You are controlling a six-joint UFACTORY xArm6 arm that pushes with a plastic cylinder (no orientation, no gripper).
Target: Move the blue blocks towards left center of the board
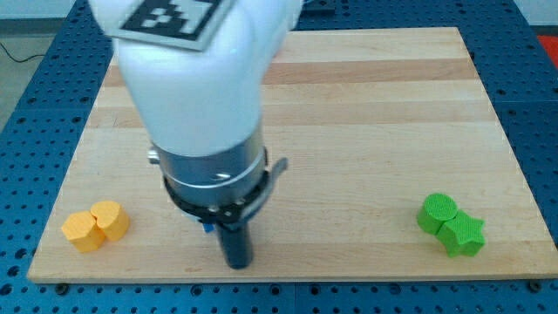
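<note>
My arm's white and grey body fills the view's upper middle, and the dark rod comes down to my tip (238,262) near the board's bottom edge, left of centre. Only a small sliver of a blue block (207,225) shows just left of the rod, mostly hidden behind the arm; its shape cannot be made out. My tip sits just right of and below that sliver. Any other blue block is hidden.
Two yellow blocks (95,226) touch each other at the board's bottom left. Two green blocks, a cylinder (437,212) and a star shape (462,233), touch at the bottom right. The wooden board (375,105) lies on a blue perforated table.
</note>
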